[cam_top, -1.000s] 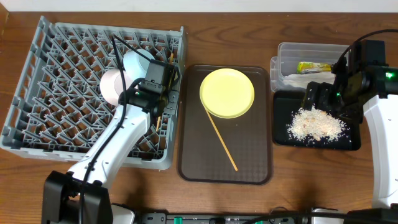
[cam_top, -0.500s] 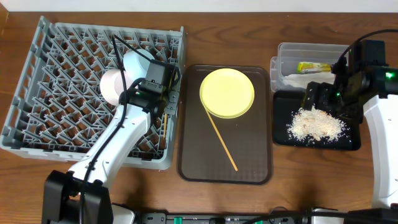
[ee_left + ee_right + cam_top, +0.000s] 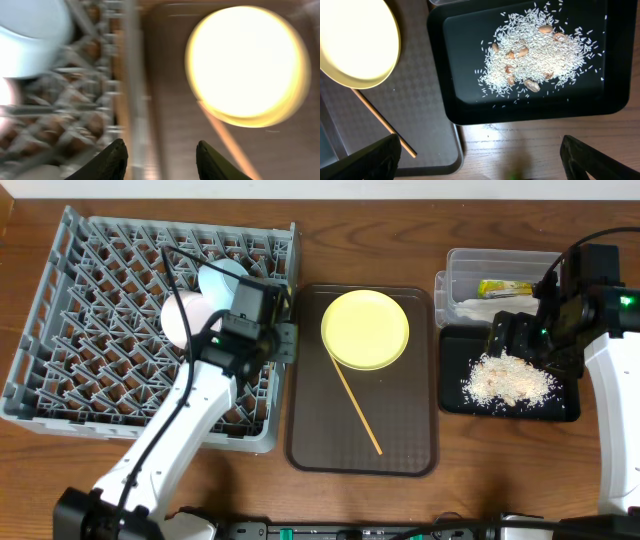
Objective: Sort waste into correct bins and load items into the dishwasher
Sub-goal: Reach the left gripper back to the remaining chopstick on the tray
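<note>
My left gripper (image 3: 289, 340) is open and empty over the right rim of the grey dish rack (image 3: 100, 310); the left wrist view (image 3: 162, 157) shows it blurred. A white bowl (image 3: 180, 320) and a light blue bowl (image 3: 215, 280) sit in the rack. The yellow plate (image 3: 365, 328) and one chopstick (image 3: 355, 395) lie on the brown tray. My right gripper (image 3: 510, 335) is wide open and empty above the black tray (image 3: 565, 405), which holds the rice scraps (image 3: 505, 380). The clear tub (image 3: 455, 260) holds the wrapper (image 3: 505, 287) and napkin (image 3: 470, 308). The cup is partly in view.
The brown serving tray (image 3: 400, 450) lies between the rack and the bins. The right wrist view shows the black tray's rim (image 3: 620, 75), the plate (image 3: 355, 45), the chopstick (image 3: 380, 122) and bare wooden table (image 3: 530, 150) in front.
My left gripper has moved right, from over the rack to its right rim beside the brown tray. The right arm has not moved.
</note>
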